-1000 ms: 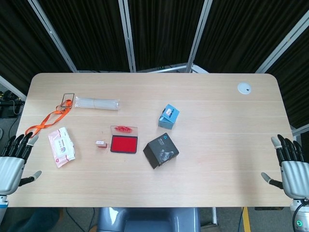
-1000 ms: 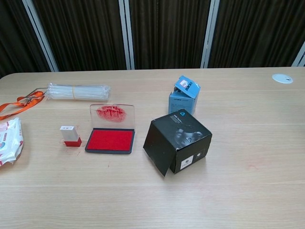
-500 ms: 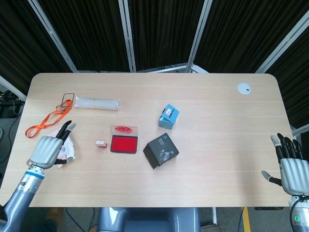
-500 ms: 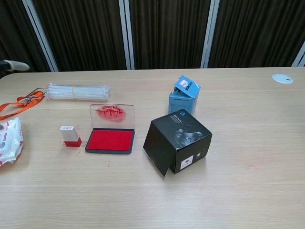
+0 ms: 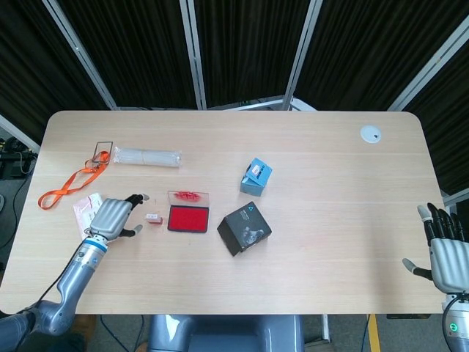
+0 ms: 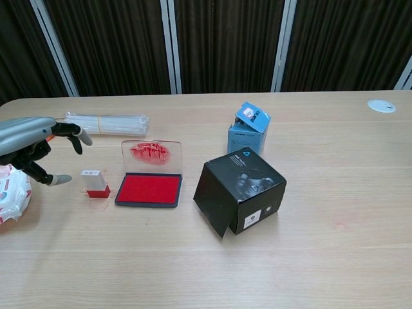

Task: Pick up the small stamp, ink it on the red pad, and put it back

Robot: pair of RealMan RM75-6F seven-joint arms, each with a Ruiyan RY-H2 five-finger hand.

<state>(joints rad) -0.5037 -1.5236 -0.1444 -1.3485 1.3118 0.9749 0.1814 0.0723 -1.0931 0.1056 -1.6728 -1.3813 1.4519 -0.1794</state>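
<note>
The small stamp, white on top with a red base, stands upright just left of the open red ink pad. The pad's clear lid is tilted up at its back, smeared red. My left hand hovers open just left of the stamp, fingers spread toward it, apart from it and holding nothing. My right hand is open off the table's right edge, far from everything.
A black box sits right of the pad, a small blue box behind it. A tissue pack, an orange lanyard and a clear tube bundle lie at the left.
My left hand has swept in from the table's left edge to just beside the stamp. My right hand has drifted slightly right and down.
</note>
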